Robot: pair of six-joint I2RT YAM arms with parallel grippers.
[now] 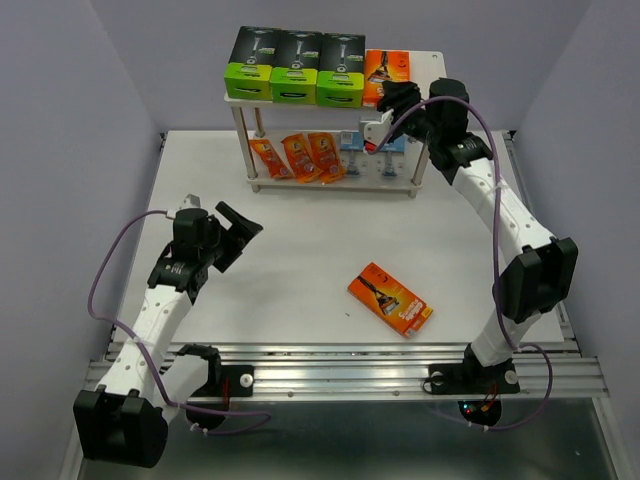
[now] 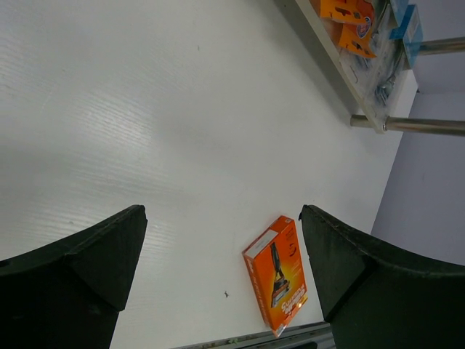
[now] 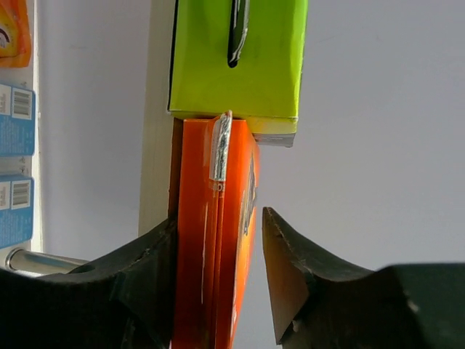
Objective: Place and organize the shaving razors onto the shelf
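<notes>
From above, my right gripper (image 1: 398, 98) is at the top board of the small two-tier shelf of pale wood and thin silver legs (image 1: 432, 68), at a flat orange box (image 1: 386, 68) that lies beside three black-and-lime-green boxes (image 1: 297, 68). Orange foil packets (image 1: 300, 155) and clear-blue blister packs (image 1: 356, 150) fill the lower board. My left gripper (image 1: 240, 225) hangs over the white table (image 1: 300, 260), its fingers spread, well apart from a second flat orange box (image 1: 390, 299) lying near the front.

In the left wrist view, the second flat orange box (image 2: 277, 273) lies flat beyond my spread fingers (image 2: 102, 254). The shelf is cut off at the corner.

In the right wrist view, the flat orange box (image 3: 225, 174) lies flat between my fingers (image 3: 290, 276), touching a green box. One finger touches it, the other shows a thin gap. Its lower part is hidden.
</notes>
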